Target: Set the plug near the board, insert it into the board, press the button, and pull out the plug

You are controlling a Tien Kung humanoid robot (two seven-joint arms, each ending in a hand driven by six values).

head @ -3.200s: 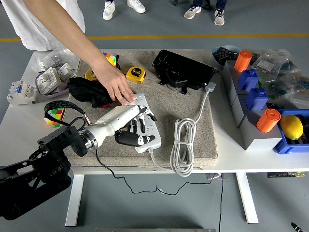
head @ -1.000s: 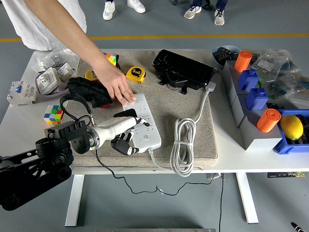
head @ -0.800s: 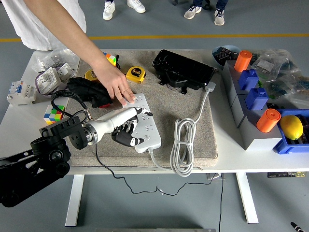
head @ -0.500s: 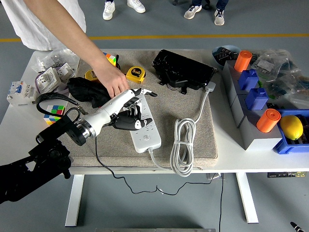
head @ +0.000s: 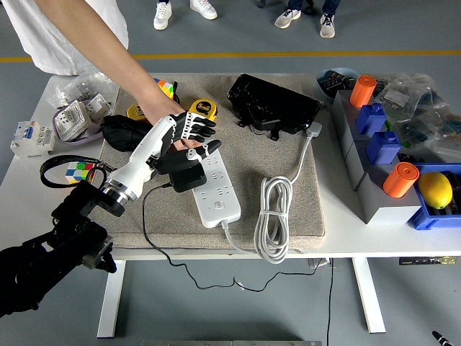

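A white power strip [head: 218, 189] lies on the beige mat [head: 288, 169], its white cable coiled [head: 272, 216] to the right. My left hand [head: 189, 148] is raised over the strip's far end. Its upper fingers [head: 200, 124] are fanned out, and a black plug [head: 186, 176] is just below. That plug sits in the strip at the left edge, and its thin black cable [head: 144, 216] trails down over the table's near edge. A person's hand [head: 162, 107] reaches in from the top left to the strip's far end, partly hidden behind my hand.
A black case [head: 274, 104] lies on the far part of the mat, with a yellow tape measure [head: 203, 109] and black cloth [head: 122, 133] near the person's hand. A colour cube [head: 75, 171] sits at the left. Grey bins with orange cylinders [head: 400, 179] and a lemon [head: 434, 189] fill the right side.
My left hand has risen and moved from the strip's middle toward its far end, leaving the black plug in the strip. The person's hand stays at the far end.
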